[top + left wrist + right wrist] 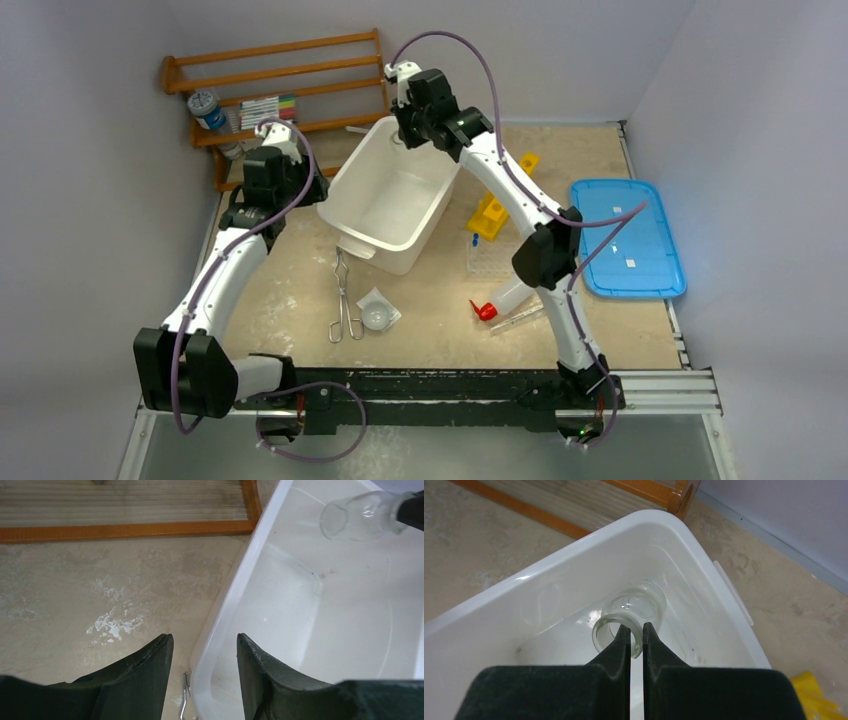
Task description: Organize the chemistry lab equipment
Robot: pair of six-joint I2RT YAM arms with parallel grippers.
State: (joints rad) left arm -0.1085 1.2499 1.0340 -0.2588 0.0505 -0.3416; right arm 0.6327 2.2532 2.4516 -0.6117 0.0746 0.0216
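Observation:
My right gripper (pixel 636 630) is shut on the rim of the tiny clear glass jar (pixel 639 605) and holds it tilted inside the white bin (pixel 499 625), near its far corner (pixel 405 135). The jar also shows in the left wrist view (pixel 357 515). My left gripper (pixel 205 640) is open and empty, its fingers on either side of the bin's left rim (pixel 235 590). The metal tongs (pixel 345 300), the dish in its packet (pixel 377 313), the red-capped squeeze bottle (pixel 505 298) and the thin tube (pixel 518 320) lie on the table in front of the bin.
A wooden rack (pixel 280 90) with coloured markers (pixel 267 105) stands at the back left. Yellow pieces (pixel 490 215) lie right of the bin. A blue lid (pixel 625 238) lies at the right.

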